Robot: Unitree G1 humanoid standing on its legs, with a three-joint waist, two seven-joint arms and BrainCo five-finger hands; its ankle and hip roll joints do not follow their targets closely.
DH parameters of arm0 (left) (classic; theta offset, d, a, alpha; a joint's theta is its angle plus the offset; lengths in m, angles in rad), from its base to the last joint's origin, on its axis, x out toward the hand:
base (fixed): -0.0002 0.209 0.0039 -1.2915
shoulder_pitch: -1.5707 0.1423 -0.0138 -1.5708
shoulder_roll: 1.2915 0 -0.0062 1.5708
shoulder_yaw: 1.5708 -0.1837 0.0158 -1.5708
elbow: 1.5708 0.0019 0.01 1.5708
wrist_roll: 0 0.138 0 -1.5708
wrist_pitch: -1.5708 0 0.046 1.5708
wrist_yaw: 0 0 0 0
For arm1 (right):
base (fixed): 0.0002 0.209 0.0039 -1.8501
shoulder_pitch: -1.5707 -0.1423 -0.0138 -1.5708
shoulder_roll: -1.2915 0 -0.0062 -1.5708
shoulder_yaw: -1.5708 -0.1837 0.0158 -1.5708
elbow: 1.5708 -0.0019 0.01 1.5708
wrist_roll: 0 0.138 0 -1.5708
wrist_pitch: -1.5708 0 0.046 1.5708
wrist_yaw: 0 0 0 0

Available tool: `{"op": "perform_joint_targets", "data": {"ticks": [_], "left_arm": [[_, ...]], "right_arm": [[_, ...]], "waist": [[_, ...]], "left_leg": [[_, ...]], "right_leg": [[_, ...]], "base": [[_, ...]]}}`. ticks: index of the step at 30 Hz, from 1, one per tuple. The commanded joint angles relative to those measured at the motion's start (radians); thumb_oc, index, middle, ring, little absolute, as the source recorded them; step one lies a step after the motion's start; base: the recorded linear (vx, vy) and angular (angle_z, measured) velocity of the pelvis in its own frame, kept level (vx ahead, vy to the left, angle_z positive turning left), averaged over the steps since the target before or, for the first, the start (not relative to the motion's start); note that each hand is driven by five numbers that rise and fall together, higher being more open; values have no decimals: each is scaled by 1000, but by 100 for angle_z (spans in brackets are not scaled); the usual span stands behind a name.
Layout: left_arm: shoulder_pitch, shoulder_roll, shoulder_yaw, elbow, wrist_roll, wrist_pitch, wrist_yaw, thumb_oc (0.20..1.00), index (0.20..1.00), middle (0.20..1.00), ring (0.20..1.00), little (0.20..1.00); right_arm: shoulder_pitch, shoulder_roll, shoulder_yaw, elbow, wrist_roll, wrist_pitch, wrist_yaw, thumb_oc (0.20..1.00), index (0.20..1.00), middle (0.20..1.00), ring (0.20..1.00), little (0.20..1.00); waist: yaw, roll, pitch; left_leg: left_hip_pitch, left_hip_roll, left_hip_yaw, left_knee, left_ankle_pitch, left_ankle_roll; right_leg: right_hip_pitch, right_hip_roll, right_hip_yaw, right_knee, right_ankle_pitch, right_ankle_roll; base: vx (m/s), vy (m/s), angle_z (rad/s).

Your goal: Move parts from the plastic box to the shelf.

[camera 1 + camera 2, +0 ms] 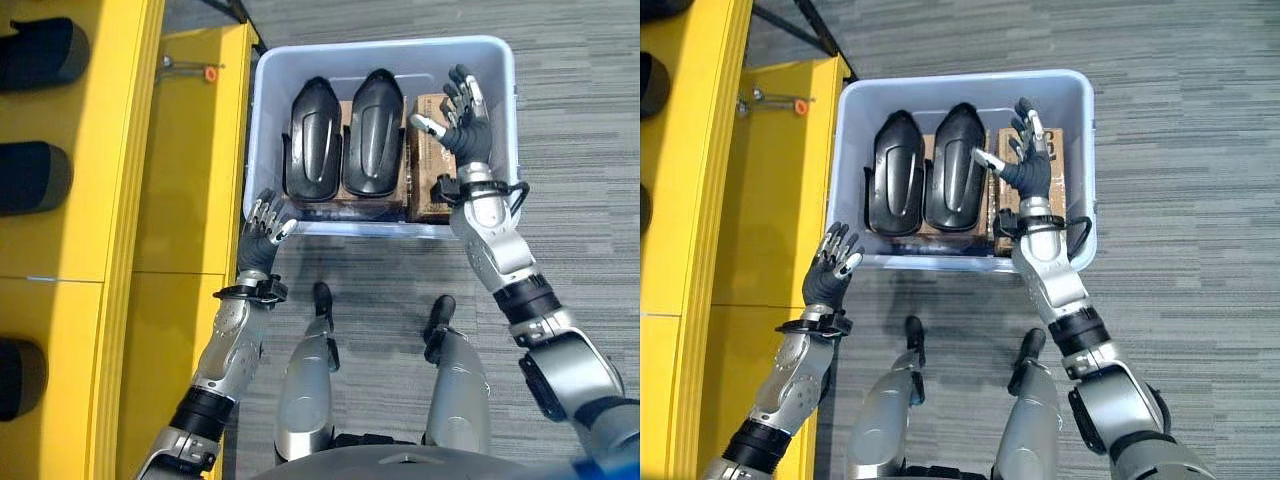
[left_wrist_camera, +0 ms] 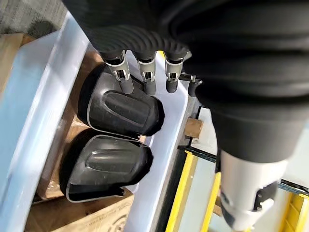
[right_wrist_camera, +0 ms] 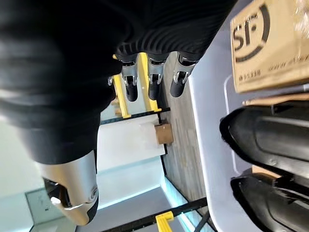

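- Right hand (image 1: pixel 465 125): raised over the right side of the box, fingers spread and straight, thumb out toward the left. It holds nothing and hovers above the cardboard, just right of the nearer-right shell.
- Left hand (image 1: pixel 265 228): at the near left corner of the box, by the rim, fingers loosely fanned and relaxed. It holds nothing; whether it touches the rim cannot be told.
- Two glossy black moulded plastic shell parts (image 1: pixel 345 135): lying side by side, long axis running near to far, in the left and middle of the box. They rest on brown cardboard and neither is gripped.
- Brown cardboard carton (image 1: pixel 1052 150): flat in the right part of the box, partly under the right hand.
- Pale blue-grey rectangular plastic box (image 1: pixel 500 60): standing on the grey carpeted floor, directly ahead of the robot.
- Yellow metal shelf unit (image 1: pixel 120 180): along the left, just beside the box. Dark rounded items (image 1: pixel 35 175) sit on its far-left edge; whether they are the same kind of part cannot be told.
- Assessment: both visible parts remain in the box. Grasp, lift and transfer to the shelf are all outstanding for these two.
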Motion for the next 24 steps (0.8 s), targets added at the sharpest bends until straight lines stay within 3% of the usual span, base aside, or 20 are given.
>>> {"op": "perform_joint_targets", "data": {"ticks": [1, 8, 12, 24], "left_arm": [[10, 74, -14, -104, -26, -59, 8, 1000, 1000, 1000, 1000, 1000], [-5, 85, -42, -101, -26, -59, 17, 1000, 1000, 1000, 1000, 1000], [-18, 91, -66, -105, -23, -67, 27, 1000, 1000, 1000, 1000, 1000], [-40, 78, -108, -92, -27, -75, 42, 1000, 1000, 1000, 1000, 1000]], "right_arm": [[-95, 39, 10, 43, -53, -31, -49, 1000, 1000, 1000, 1000, 1000], [-180, 32, -15, 148, -51, -26, -90, 1000, 1000, 1000, 1000, 1000], [-265, -24, -36, 263, -93, -20, -141, 1000, 1000, 1000, 1000, 1000], [-303, -28, -33, 420, -31, -29, -137, 1000, 1000, 1000, 1000, 1000]], "waist": [[9, -66, 0], [29, -51, 27], [38, -33, 60], [33, -18, 64]], "left_leg": [[-12, 48, -42, 73, -92, -40], [-41, 31, -54, 84, -96, -35], [-75, 20, -54, 97, -98, -34], [-144, 14, -50, 120, -104, -32]], "right_leg": [[146, -30, -31, -256, 118, 82], [148, -40, -41, -267, 122, 80], [129, -44, -34, -275, 133, 81], [68, -42, -18, -283, 143, 82]], "base": [[8, 3, 8], [0, 17, 10], [-26, 46, 6], [-1, 3, 0]]}}
